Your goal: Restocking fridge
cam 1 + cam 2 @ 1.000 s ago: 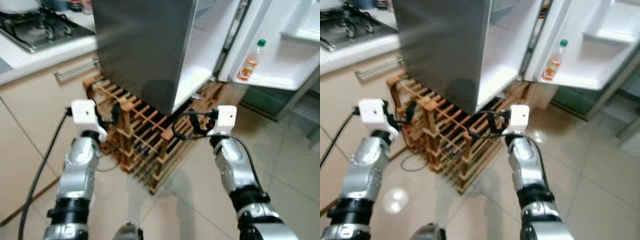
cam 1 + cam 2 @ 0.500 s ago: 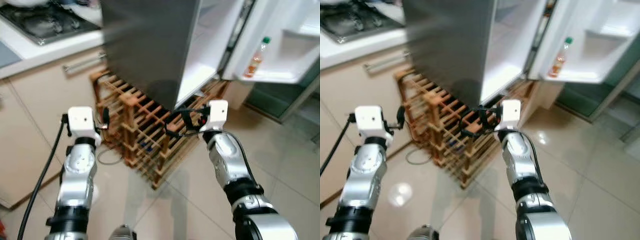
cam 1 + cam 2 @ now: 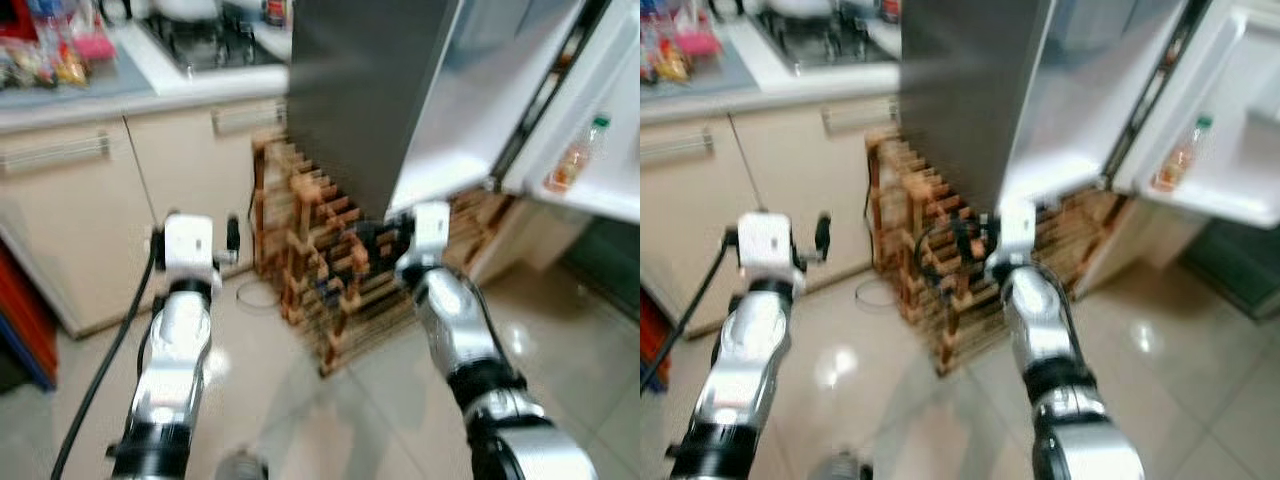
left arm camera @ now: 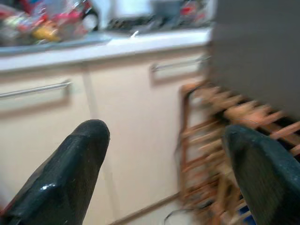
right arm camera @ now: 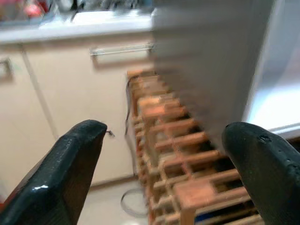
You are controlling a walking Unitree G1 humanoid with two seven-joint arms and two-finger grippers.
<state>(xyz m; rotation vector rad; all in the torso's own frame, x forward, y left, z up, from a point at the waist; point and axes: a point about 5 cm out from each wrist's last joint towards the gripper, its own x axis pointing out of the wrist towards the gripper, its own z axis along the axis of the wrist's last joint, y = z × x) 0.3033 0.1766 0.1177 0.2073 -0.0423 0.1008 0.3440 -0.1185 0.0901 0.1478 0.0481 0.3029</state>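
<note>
Left eye view: one bottle (image 3: 574, 160) stands in the open fridge (image 3: 380, 90) door; below the fridge, one wooden rack (image 3: 330, 270). Left end effector (image 4: 161, 159) and right end effector (image 5: 164, 159) both gape, empty.

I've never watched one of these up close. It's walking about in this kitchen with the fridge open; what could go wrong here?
The open fridge door juts out with a bottle on its shelf; a bump might topple it. The right end effector is very near the wooden rack and might snag. A black cable trailing from the left arm could catch.

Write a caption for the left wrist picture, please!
Open left gripper facing cream cabinets and a wooden rack.
</note>
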